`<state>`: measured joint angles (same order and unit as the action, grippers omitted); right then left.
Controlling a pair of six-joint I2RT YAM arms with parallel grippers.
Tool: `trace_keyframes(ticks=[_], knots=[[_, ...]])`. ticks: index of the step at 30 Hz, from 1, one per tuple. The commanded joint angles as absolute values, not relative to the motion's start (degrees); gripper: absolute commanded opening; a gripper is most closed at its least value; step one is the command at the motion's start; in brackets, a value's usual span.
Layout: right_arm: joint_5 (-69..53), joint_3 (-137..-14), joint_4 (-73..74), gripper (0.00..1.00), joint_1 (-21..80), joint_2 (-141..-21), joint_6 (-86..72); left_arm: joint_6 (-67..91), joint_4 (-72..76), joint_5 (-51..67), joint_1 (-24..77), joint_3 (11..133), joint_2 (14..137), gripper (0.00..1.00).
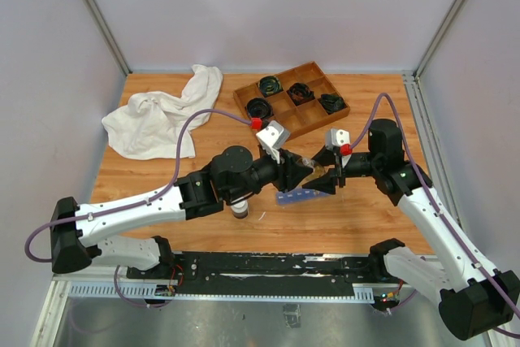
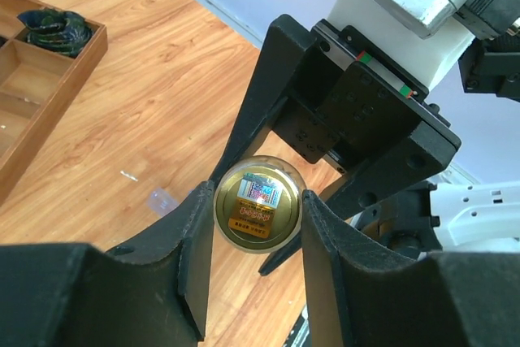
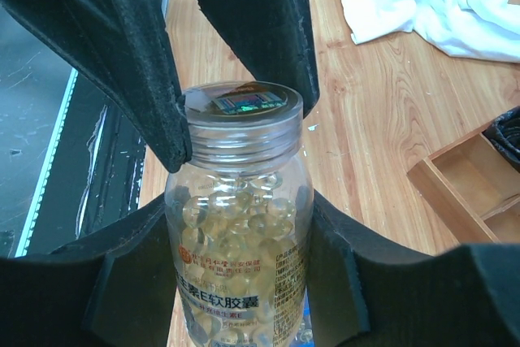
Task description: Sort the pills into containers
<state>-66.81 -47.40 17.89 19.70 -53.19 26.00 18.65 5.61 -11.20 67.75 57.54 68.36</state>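
Observation:
A clear bottle (image 3: 236,290) full of yellowish pills (image 3: 244,221) hangs between my two grippers over the table's middle. My right gripper (image 3: 240,229) is shut on the bottle's body. My left gripper (image 2: 257,201) is shut on the bottle's clear cap (image 2: 257,203), which bears a gold sticker. Its black fingers (image 3: 138,54) press the cap from both sides. From above, the left gripper (image 1: 311,173) and the right gripper (image 1: 334,170) meet just above the containers (image 1: 296,196), a narrow blue strip lying on the wood.
A wooden divided tray (image 1: 313,115) with black coiled cables stands at the back. A white cloth (image 1: 162,115) lies at the back left. A small dark bottle with a white cap (image 1: 239,209) stands under the left arm, near the front edge.

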Motion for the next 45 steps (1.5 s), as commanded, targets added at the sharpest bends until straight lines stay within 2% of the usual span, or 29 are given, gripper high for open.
trace_keyframes(ticks=[1, 6, 10, 15, 20, 21, 22, 24, 25, 27, 28, 40, 45], knots=[[-67.93, -48.64, 16.89, 0.06, 18.98, -52.47, 26.10, 14.89, 5.16, -3.26, 66.55, 59.28, 68.95, 0.20], [-68.01, -48.60, 16.96, 0.06, 18.96, -52.46, 26.10, 10.10, 9.29, 19.04, 57.98, 56.24, 69.18, 0.16], [-68.04, -48.65, 16.89, 0.06, 18.90, -52.56, 26.10, -8.29, 7.03, 34.33, 57.20, 57.38, 70.15, 0.19], [-67.94, -48.61, 16.94, 0.06, 18.83, -52.56, 26.10, -29.59, -4.32, 41.76, 55.98, 61.85, 72.86, 0.20], [-68.11, -48.61, 16.96, 0.06, 18.83, -52.65, 26.10, -33.42, -5.23, 46.75, 51.29, 64.77, 74.79, 0.23], [-68.11, -48.65, 16.95, 0.06, 18.81, -52.65, 26.10, -32.61, -4.35, 46.83, 50.64, 64.95, 74.87, 0.26], [-68.12, -48.61, 17.03, 0.06, 18.84, -52.58, 26.17, -31.34, -2.65, 46.77, 50.22, 64.95, 74.71, 0.35], [-68.04, -48.69, 17.24, 0.06, 18.81, -52.58, 26.51, -26.76, 3.67, 45.62, 49.94, 62.71, 73.25, 0.66], [-68.03, -48.81, 17.36, 0.06, 18.81, -52.56, 26.54, -23.60, 8.91, 43.91, 49.95, 60.38, 71.97, 0.78], [-68.11, -48.80, 17.46, 0.06, 18.81, -52.51, 26.63, -16.98, 20.55, 38.75, 49.97, 54.93, 67.95, 0.94], [-68.13, -48.73, 17.48, 0.06, 18.88, -52.48, 26.58, -14.17, 26.25, 37.10, 49.95, 52.53, 66.30, 0.99], [-68.02, -48.69, 17.46, 0.07, 18.81, -52.47, 26.72, 23.62, 41.47, 25.05, 50.12, 39.01, 54.88, 0.98], [-67.87, -48.81, 17.48, 0.07, 18.73, -52.47, 26.76, 23.80, 38.40, 8.86, 55.13, 36.22, 50.88, 0.95]])
